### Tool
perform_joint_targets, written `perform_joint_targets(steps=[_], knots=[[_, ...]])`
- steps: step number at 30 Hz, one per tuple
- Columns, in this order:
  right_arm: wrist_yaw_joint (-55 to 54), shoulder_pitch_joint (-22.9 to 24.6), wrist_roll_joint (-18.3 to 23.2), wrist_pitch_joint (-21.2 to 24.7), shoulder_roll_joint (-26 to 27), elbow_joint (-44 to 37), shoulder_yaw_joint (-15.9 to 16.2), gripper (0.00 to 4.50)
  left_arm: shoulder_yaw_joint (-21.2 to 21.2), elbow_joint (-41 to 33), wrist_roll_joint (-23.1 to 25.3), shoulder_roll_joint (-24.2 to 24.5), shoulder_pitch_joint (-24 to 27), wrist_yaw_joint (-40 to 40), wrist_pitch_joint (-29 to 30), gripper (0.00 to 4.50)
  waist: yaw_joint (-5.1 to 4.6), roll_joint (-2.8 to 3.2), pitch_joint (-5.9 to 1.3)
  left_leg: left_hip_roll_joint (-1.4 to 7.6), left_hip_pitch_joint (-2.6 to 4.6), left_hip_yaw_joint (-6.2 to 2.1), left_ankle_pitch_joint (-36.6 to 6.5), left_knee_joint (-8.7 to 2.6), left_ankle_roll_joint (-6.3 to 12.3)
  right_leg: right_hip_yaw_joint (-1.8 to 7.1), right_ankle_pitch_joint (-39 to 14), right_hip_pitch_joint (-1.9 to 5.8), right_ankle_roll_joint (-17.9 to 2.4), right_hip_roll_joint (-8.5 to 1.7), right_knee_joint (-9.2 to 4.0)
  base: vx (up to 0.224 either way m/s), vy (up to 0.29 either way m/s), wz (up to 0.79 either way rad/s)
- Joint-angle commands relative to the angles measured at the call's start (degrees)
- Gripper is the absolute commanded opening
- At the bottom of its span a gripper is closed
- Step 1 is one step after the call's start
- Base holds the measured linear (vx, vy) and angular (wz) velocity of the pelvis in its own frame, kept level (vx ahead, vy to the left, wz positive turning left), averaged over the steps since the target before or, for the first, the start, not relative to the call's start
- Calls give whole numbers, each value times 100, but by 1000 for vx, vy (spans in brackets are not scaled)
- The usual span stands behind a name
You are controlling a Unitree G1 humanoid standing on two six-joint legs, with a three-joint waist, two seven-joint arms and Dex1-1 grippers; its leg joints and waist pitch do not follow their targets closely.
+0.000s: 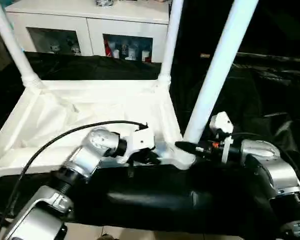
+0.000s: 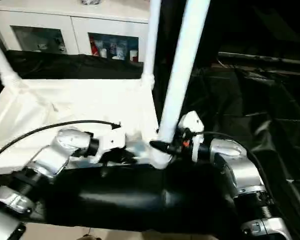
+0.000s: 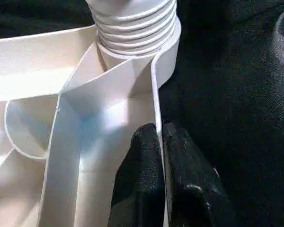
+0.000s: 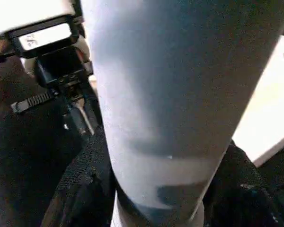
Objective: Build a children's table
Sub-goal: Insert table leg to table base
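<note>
A black cloth covers the surface (image 1: 155, 200), and a white cabinet (image 1: 90, 25) with glass doors stands behind at 12 o'clock. The tabletop (image 1: 90, 115) lies upside down on the cloth, ribbed underside up, taking the left and middle of the head view. Three legs rise from its corners: one at the far left corner (image 1: 10, 45), one at the far right corner (image 1: 171, 40), and a near leg (image 1: 215, 75) leaning toward 1 o'clock from the near right socket (image 1: 182, 159).

The left gripper (image 3: 160, 142) comes in from 8 o'clock, jaws pinched together on the thin rim wall of the tabletop (image 3: 156, 94) just beside that socket. The right gripper (image 1: 190, 147) reaches in from 3 o'clock, jaws clamped on the near leg (image 4: 165, 94) low down, just above the socket.

The step in hand looks like seating this leg. Its lean is the worry: if the leg is pushed while off the socket's axis, it could jam or go in crooked. The left hold is on a thin edge, so a hard twist might slip it and let the tabletop slide on the cloth. The fourth corner, at the near left, is cut off by the edge of the view, so whether it has a leg I cannot tell.
</note>
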Motion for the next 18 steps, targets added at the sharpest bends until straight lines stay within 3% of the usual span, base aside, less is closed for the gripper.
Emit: perform_joint_targets(steps=[1, 5, 7, 10, 11, 13, 14, 15, 17, 18], knots=[[-26, 237, -356, 247, -147, 663, 245, 189, -97, -301, -121, -52, -135, -286, -147, 0, -12, 47, -316, 100, 144, -83, -2779, -469, -165, 86, -2326, 147, -1080, -100, -477, 0, 0, 0], [-331, 152, -410, 127, -18, 869, 106, 189, 35, 67, 79, -197, -313, 266, -105, 0, -15, 42, -296, 92, 179, -84, -2946, -460, -193, 79, -2597, 108, -1028, -98, -515, 0, 0, 0], [-745, 26, -510, -3, 84, 1129, 0, 189, 115, 206, 76, -259, -390, 452, -14, 0, -40, 45, -272, 70, 195, -105, -3159, -452, -242, 50, -3066, 73, -880, -102, -572, 0, 0, 0], [-2190, -488, -745, -138, 404, 2051, -371, 189, 323, 573, 127, -443, -648, 1002, 344, 0, -134, 58, -249, 45, 181, -176, -3384, -456, -355, -46, -3724, 80, -600, -116, -640, -66, 10, -9], [-2590, -651, -745, -143, 514, 2316, -494, 189, 380, 700, 152, -514, -740, 1203, 456, 0, -207, 109, -245, 40, 206, -222, -3586, -467, -395, -132, -3869, 89, -524, -108, -687, -76, 29, -17], [-3212, -904, -764, -179, 694, 2715, -622, 189, 476, 958, 220, -654, -916, 1632, 668, 0, -307, 170, -234, 70, 159, -313, -3912, -523, -405, -289, -3697, 215, -500, -108, -709, -73, 40, -21], [-3580, -1050, -778, -181, 814, 2930, -670, 189, 544, 1131, 258, -753, -1034, 1934, 828, 0, -371, 239, -206, 122, 135, -385, -4309, -645, -436, -392, -3292, 322, -548, -67, -682, -71, 56, -22], [-3899, -1191, -789, -187, 934, 3134, -696, 189, 614, 1297, 281, -856, -1151, 2219, 1036, 0, -393, 305, -179, 208, 111, -400, -4738, -782, -425, -438, -2679, 429, -683, -38, -521, -71, 56, -22], [-4412, -1428, -825, -190, 1164, 3469, -701, 189, 681, 1564, 338, -1021, -1346, 2663, 1319, 0, -323, 355, -148, 289, 57, -346, -4969, -959, -409, -380, -2141, 512, -814, -3, -218, -36, 11, -5], [-4729, -1568, -869, -114, 1321, 3663, -668, 189, 688, 1708, 383, -1122, -1444, 2888, 1401, 0, -250, 296, -97, 336, -15, -194, -5072, -1164, -351, -340, -1934, 543, -882, 95, 88, -91, -30, 0]])
